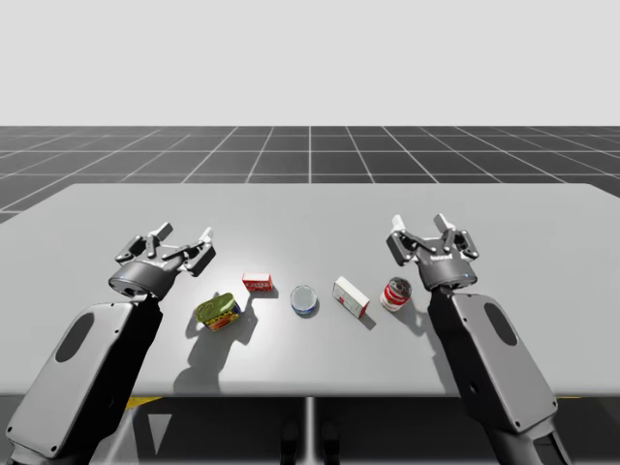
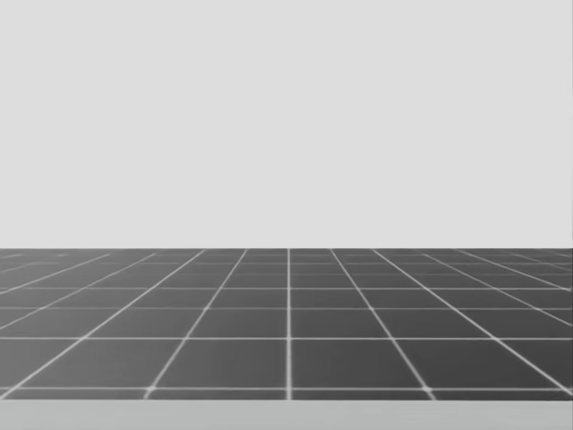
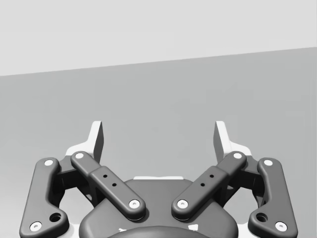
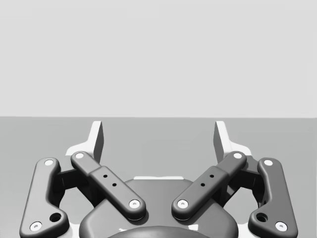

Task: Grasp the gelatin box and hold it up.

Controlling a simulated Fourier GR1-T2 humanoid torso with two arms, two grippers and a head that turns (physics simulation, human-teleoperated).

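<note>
Two small boxes lie on the grey table [image 1: 310, 208]: a red box [image 1: 257, 282] left of centre and a white box with red markings [image 1: 351, 296] right of centre. I cannot tell which one is the gelatin box. My left gripper [image 1: 184, 240] hovers open, left of and slightly behind the red box. My right gripper [image 1: 419, 229] hovers open, behind and to the right of the white box. In the left wrist view my gripper [image 3: 158, 139] has nothing between its fingers, with bare table ahead. The right wrist view shows my gripper [image 4: 158, 139] just the same.
A green and yellow can [image 1: 217, 311] lies on its side near my left arm. A blue-topped round can [image 1: 303, 299] sits between the two boxes. A red can [image 1: 395, 294] stands under my right wrist. The table's front edge runs some way in front of the row.
</note>
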